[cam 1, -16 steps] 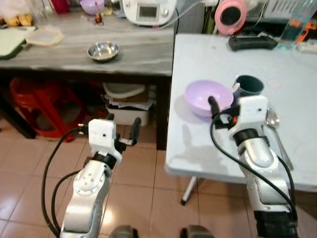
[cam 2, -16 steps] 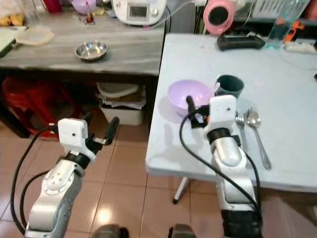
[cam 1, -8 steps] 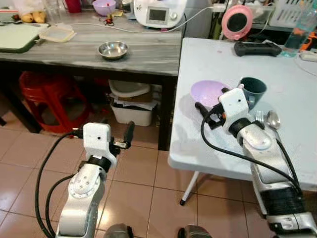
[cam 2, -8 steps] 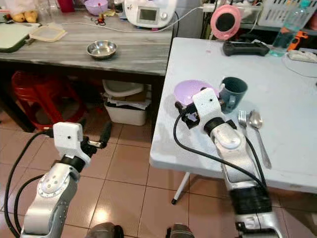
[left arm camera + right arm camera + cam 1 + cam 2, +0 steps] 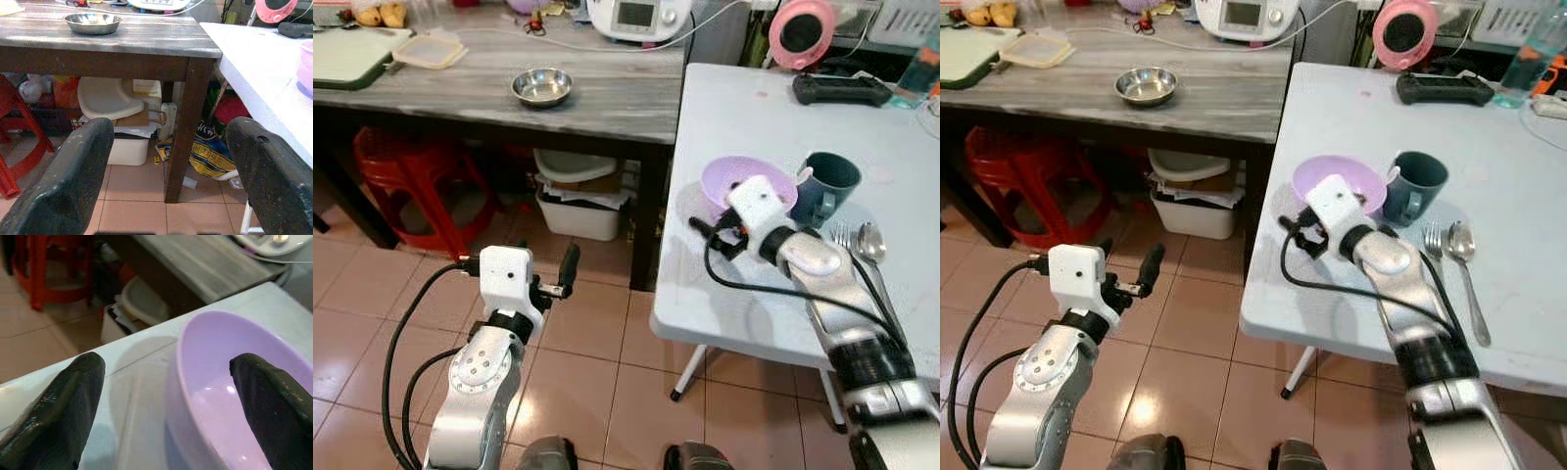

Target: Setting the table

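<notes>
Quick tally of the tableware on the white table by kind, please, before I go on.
Bowls: 1, the purple bowl
Mugs: 1, the dark teal mug
Forks: 1, the fork
Spoons: 1, the spoon
Total: 4

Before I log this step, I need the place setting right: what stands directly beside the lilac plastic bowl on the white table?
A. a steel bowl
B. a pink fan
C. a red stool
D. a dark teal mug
D: the dark teal mug stands right against the lilac plastic bowl on the white table.
</notes>
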Robot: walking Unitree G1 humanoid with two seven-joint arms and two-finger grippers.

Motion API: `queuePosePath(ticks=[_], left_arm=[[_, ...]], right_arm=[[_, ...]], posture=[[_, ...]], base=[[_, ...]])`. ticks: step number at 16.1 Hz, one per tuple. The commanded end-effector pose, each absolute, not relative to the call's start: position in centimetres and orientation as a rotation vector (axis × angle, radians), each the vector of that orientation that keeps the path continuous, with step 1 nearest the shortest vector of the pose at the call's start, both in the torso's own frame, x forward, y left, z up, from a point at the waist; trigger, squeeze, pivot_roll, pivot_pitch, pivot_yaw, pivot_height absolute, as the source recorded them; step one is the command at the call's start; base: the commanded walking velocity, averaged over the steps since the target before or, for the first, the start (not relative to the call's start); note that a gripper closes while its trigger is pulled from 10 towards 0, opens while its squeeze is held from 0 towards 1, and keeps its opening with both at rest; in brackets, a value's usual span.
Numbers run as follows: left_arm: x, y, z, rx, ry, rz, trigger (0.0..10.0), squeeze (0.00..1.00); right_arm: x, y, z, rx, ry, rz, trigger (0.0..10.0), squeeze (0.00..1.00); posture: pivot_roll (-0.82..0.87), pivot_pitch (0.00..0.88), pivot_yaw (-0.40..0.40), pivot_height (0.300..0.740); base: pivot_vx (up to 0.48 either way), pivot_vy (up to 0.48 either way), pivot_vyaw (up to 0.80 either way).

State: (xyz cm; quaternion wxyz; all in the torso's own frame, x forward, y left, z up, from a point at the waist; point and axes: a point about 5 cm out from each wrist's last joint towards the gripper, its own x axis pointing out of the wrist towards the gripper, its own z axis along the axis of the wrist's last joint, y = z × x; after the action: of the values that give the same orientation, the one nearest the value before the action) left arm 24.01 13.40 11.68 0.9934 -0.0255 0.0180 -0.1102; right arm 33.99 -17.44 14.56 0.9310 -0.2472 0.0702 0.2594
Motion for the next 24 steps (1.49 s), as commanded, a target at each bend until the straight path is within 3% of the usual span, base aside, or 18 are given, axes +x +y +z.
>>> queuePosePath(ticks=[1,2,3,4,5,24], left_arm=[[23.8,13.3,11.9,-0.050,0.037,-0.226,10.0,0.00],[23.9,13.3,11.9,-0.050,0.037,-0.226,10.0,0.00],[23.9,13.4,11.9,-0.050,0.038,-0.226,10.0,0.00],[23.9,13.4,11.9,-0.050,0.039,-0.225,10.0,0.00],[23.6,13.4,11.7,-0.056,0.051,-0.223,10.0,0.00],[23.6,13.4,11.6,-0.059,0.071,-0.225,10.0,0.00]], right_arm=[[34.3,-17.4,14.8,-0.541,0.148,0.556,10.0,0.00],[34.6,-17.5,14.8,-0.558,0.162,0.563,10.0,0.00],[34.8,-17.7,14.8,-0.572,0.176,0.557,2.0,0.00],[35.0,-17.8,14.8,-0.579,0.181,0.550,2.0,0.00],[35.3,-18.6,14.6,-0.620,0.216,0.514,0.0,0.00],[34.6,-18.6,12.8,-0.610,0.264,0.548,0.0,0.00]], posture=[[0.03,0.088,0.007,0.740],[0.04,0.089,0.004,0.740],[0.04,0.090,0.002,0.740],[0.04,0.090,0.002,0.740],[0.04,0.092,0.001,0.740],[0.05,0.086,0.013,0.740]], base=[[0.000,0.000,0.00],[0.000,0.000,0.00],[0.000,0.000,0.00],[0.000,0.000,0.00],[0.000,0.000,0.00],[0.000,0.000,0.00]])
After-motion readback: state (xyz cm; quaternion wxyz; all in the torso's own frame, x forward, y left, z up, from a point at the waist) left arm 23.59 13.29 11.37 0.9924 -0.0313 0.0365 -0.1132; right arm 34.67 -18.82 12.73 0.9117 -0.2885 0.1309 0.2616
